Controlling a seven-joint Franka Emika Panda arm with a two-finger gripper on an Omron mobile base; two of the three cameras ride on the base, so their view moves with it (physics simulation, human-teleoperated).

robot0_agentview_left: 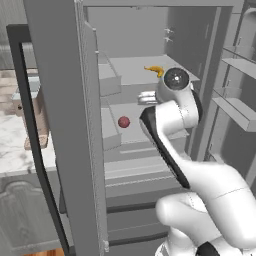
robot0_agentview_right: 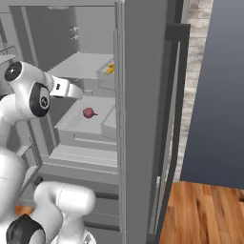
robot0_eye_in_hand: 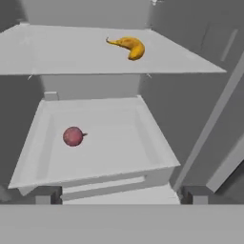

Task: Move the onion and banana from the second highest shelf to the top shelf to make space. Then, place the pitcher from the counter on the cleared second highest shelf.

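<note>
The banana (robot0_eye_in_hand: 128,47) lies on the top shelf (robot0_eye_in_hand: 62,52), toward its back right. In the left base view the banana (robot0_agentview_left: 156,70) shows just above the arm's wrist. The dark-red onion (robot0_eye_in_hand: 73,136) sits on the second highest shelf (robot0_eye_in_hand: 119,143), left of its middle; the base views show the same onion (robot0_agentview_left: 123,121) (robot0_agentview_right: 88,113). My gripper (robot0_agentview_left: 146,98) (robot0_agentview_right: 78,92) hovers in front of the fridge between the two shelf levels, open and holding nothing, above and to the right of the onion. The marble counter (robot0_agentview_left: 12,150) is at the far left. The pitcher is out of view.
The open fridge door (robot0_agentview_left: 65,125) stands wide at the left, close to the arm. Door bins (robot0_agentview_left: 235,110) line the right side. Lower shelves and drawers (robot0_agentview_left: 135,175) sit beneath. A brown object (robot0_agentview_left: 37,125) stands on the counter. Wooden floor (robot0_agentview_right: 205,214) is at the right.
</note>
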